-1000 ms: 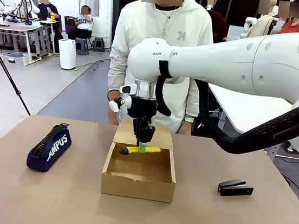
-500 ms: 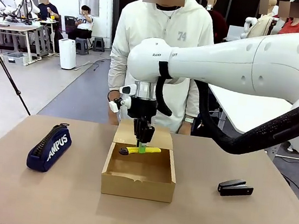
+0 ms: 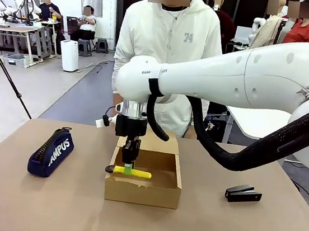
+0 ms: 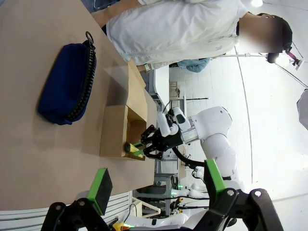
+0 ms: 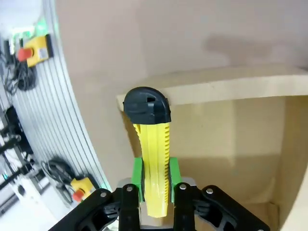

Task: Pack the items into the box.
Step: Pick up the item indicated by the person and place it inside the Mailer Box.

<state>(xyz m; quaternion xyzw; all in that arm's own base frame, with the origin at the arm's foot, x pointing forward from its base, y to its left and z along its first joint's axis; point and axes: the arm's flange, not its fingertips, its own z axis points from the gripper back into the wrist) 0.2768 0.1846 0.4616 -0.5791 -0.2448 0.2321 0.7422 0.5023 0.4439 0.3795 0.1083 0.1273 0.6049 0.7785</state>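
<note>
Front view: picking out the right end effector (image 3: 129,167) clenched crosswise on a yellow cutter (image 3: 136,173), black tip poking out to its left. Directly beneath it, finding the box (image 3: 142,193), flap lid folded back on the far side, with the cutter level just above the near-left corner. Well off to its left, spotting the pouch (image 3: 52,152) lying on the worktop (image 3: 197,228); well off to its right, the stapler (image 3: 243,193). Beyond it, noting a person (image 3: 169,38) in white at the far edge.

Left wrist view: catching the left end effector (image 4: 156,168) released, green pads spread wide, gripping nothing. Ahead of it, seeing the box (image 4: 114,132); nearer, the pouch (image 4: 67,89), apart from the box.

Right wrist view: confirming the grasp of the right end effector (image 5: 155,185), green pads (image 5: 137,169) pressing both sides of the ribbed yellow cutter (image 5: 154,144), black tip over the box (image 5: 216,84) rim at a corner.
</note>
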